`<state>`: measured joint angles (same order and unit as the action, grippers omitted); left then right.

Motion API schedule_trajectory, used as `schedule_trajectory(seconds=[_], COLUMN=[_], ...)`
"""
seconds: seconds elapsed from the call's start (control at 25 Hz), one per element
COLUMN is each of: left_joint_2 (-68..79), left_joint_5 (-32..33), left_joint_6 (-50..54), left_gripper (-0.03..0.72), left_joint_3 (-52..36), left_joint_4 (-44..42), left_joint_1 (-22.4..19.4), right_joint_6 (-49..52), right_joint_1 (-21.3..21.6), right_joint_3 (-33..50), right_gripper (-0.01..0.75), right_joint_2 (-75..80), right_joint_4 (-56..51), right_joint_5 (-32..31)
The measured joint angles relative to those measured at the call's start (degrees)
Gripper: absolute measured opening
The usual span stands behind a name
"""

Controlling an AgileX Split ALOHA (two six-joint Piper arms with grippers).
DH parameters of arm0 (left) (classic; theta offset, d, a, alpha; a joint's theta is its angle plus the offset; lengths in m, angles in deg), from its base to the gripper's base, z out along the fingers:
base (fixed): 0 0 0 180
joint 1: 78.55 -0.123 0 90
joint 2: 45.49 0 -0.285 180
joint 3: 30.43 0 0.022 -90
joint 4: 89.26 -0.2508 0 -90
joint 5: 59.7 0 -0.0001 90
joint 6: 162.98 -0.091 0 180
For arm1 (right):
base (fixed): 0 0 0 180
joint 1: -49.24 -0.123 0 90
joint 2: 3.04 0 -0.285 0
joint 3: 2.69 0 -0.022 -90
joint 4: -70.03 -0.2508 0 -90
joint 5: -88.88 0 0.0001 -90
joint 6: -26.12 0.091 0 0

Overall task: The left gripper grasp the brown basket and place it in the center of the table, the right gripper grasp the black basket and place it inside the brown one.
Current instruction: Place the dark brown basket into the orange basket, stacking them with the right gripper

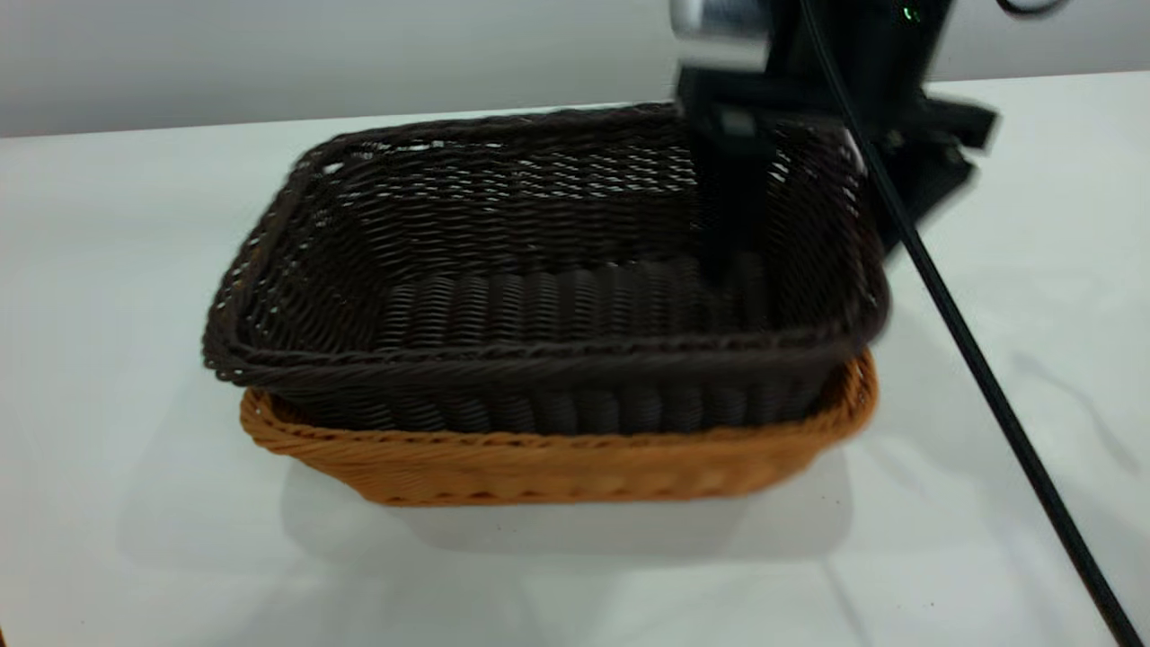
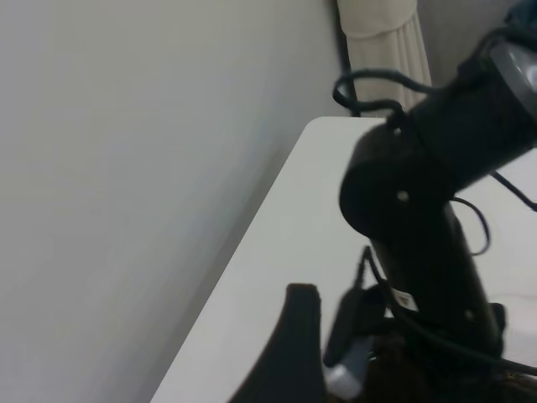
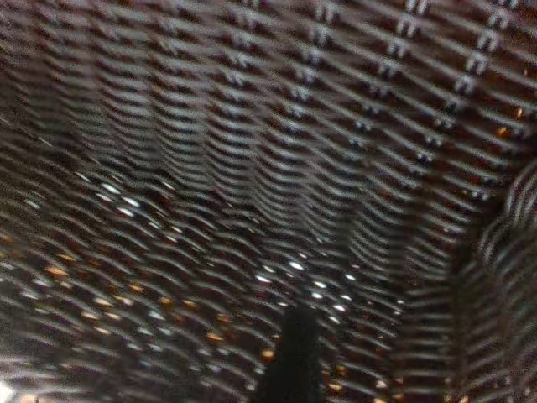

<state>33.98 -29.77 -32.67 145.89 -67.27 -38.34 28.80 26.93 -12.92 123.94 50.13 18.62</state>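
The black basket (image 1: 539,270) sits nested inside the brown basket (image 1: 557,463) in the middle of the white table (image 1: 117,270). The brown rim shows below it along the front and at the right corner. My right gripper (image 1: 813,238) straddles the black basket's right wall and is open. One finger (image 1: 732,216) hangs inside, well clear of the wall, and the other is outside. The right wrist view shows that inner finger (image 3: 289,357) against the dark weave (image 3: 252,168). My left gripper (image 2: 295,353) is out of the exterior view, raised at the table's side.
The right arm's black cable (image 1: 979,377) trails down across the table to the front right. In the left wrist view the right arm (image 2: 419,218) stands over the baskets, with a grey wall (image 2: 126,168) and a curtain (image 2: 382,34) behind.
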Motion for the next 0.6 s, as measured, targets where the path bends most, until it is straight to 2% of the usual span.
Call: schedule_trajectory(seconds=[0.24,0.6], left_joint_2=[0.0,0.0], left_joint_5=[1.3,2.1], left_joint_6=[0.0,0.0], left_gripper=[0.667,0.667], left_joint_3=[0.0,0.0], left_joint_4=[0.0,-0.1], left_joint_1=[0.0,0.0], right_joint_6=[1.0,1.3], right_joint_1=[0.0,0.0], right_joint_3=[-5.8,-6.1], right_gripper=[0.666,0.666], right_joint_2=[-0.6,-0.6], right_joint_4=[-0.4,1.1], right_joint_5=[0.1,0.2])
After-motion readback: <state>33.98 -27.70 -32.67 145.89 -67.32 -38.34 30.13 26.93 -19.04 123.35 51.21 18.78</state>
